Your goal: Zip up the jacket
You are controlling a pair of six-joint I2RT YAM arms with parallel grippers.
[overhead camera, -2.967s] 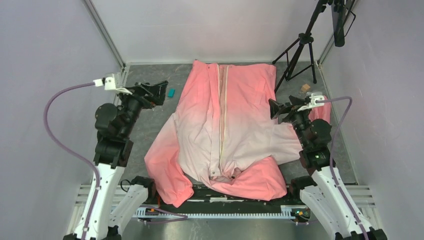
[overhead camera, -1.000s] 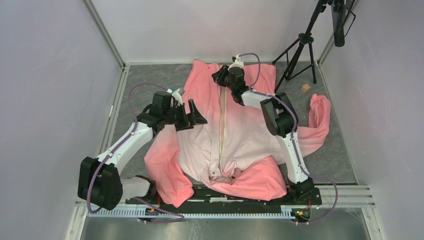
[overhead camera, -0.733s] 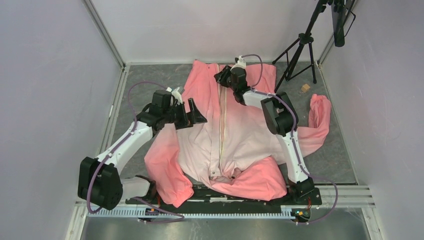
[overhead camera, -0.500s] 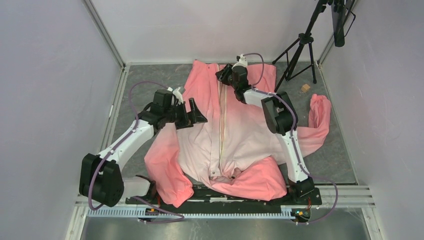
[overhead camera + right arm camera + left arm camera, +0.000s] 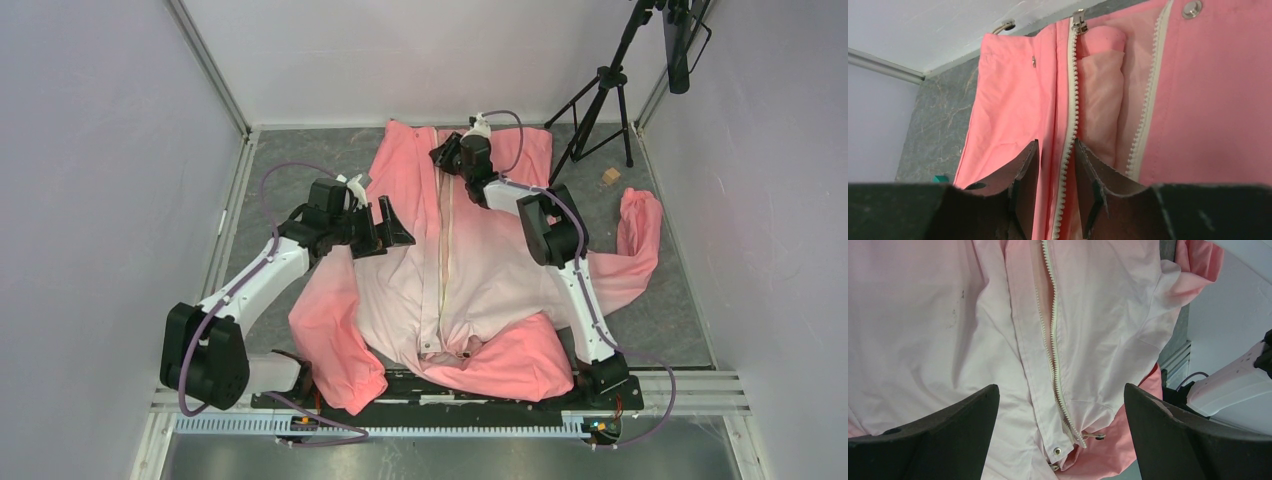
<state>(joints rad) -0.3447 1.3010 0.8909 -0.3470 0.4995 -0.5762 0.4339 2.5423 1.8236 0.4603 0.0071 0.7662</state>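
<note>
Right pincer (image 5: 1056, 145), half open and empty, straddles the zipper strip (image 5: 1071, 100) at the far end of the jacket (image 5: 490, 270) on the surface (image 5: 680, 310), arm outstretched. Left pincer (image 5: 1060, 390) gapes wide over its middle. 3 seconds ago both arms sat folded.

jacket (image 5: 490, 260) flat on tabletop (image 5: 300, 160), zipper (image 5: 445, 250) running near-to-far down its middle, left claw (image 5: 392, 228) over its left half, right claw (image 5: 441, 156) astride zipper's far end, tripod (image 5: 600, 100) far right

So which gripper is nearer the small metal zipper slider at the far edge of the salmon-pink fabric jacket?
Right. The right gripper straddles the cream zipper teeth short of the slider; the left gripper hovers open over the paler middle of the jacket.
</note>
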